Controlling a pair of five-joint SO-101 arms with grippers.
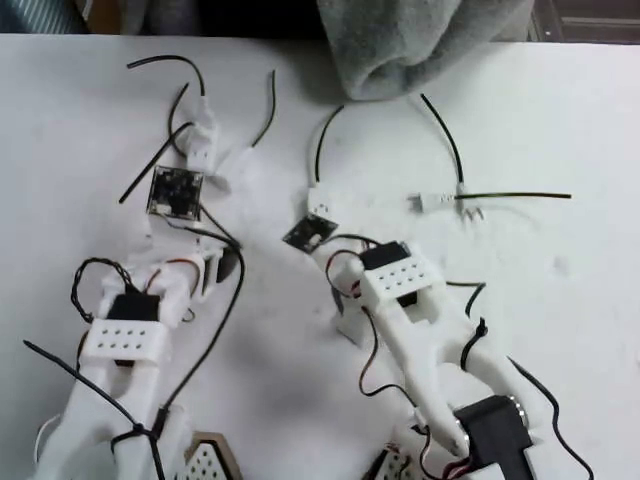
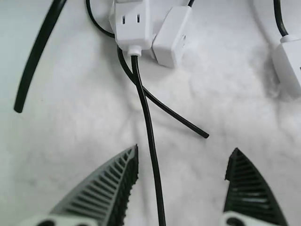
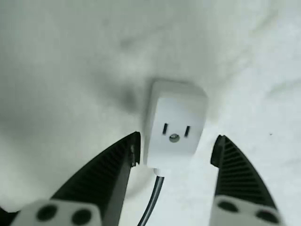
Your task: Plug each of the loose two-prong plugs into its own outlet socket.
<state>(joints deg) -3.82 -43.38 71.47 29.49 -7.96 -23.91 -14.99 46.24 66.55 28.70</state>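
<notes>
- My right gripper (image 3: 178, 137) is nearest. Its ribbed black fingers are spread apart and straddle a white boxy plastic outlet socket (image 3: 175, 120) that has two slots and a round hole. One fingertip sits just beside the socket's wall, but nothing is clamped.
- A thin black cord (image 3: 155, 195) leaves the socket's near end, between my fingers.
- My left gripper (image 2: 183, 153) is spread open as well and holds nothing. A black cable (image 2: 149, 141) runs across the table between its fingers up to a second white socket block (image 2: 133, 19), which touches another white block (image 2: 171, 35).
- The small white two-prong plug (image 1: 437, 201) lies loose on the white table (image 1: 560, 320), well apart from both grippers on the right arm's side. Its black lead (image 1: 520, 196) trails away from it.
- I expect the plug to be light, hard and smooth, so it will likely skid if nudged.
- I would pinch it across the flat sides of its body, behind the prongs. The lead looks limp and would let the plug swivel, so it is a poor place to hold.
- The prongs look thin, and a skewed push could bend them.
- The sockets look just as light, so one gripper should brace a socket while the other presses the plug home.
- A rumpled grey cloth (image 1: 430, 45) lies at the table's far edge.
</notes>
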